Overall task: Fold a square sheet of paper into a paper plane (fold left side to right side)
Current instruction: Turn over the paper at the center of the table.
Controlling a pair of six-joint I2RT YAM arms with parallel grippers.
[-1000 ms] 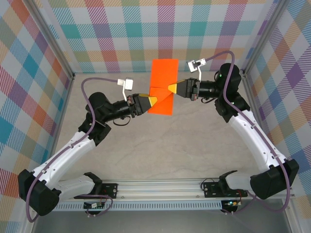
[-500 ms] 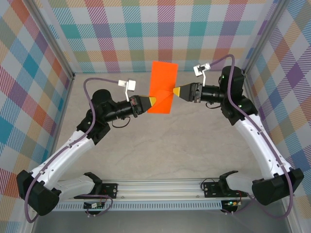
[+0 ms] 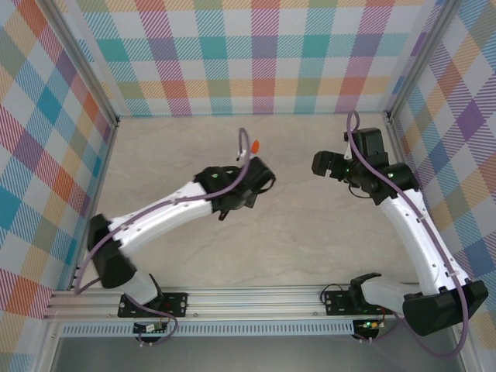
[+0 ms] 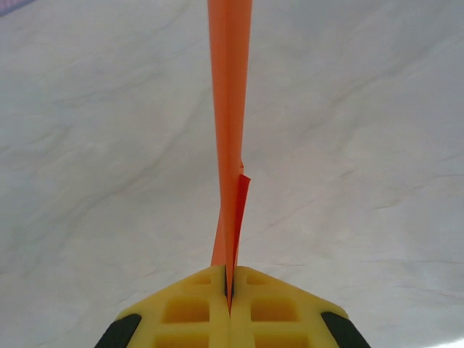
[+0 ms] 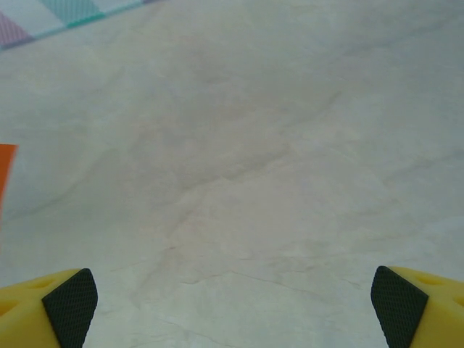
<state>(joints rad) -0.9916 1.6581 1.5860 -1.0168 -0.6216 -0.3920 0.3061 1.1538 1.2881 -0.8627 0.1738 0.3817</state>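
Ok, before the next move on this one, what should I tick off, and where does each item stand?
1. Grip: left gripper shut on the orange paper: ok.
2. Handover: right gripper open, nothing between its fingers: ok.
3. Layers flush at the grip: not ok, a small flap splays out to one side.
4. Paper lifted clear of the table: ok.
5. Which fold stage is reached: cannot tell, the paper shows edge-on.

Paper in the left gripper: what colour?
Plain bright orange. The paper shows best in the left wrist view, pinched edge-on in the left gripper.
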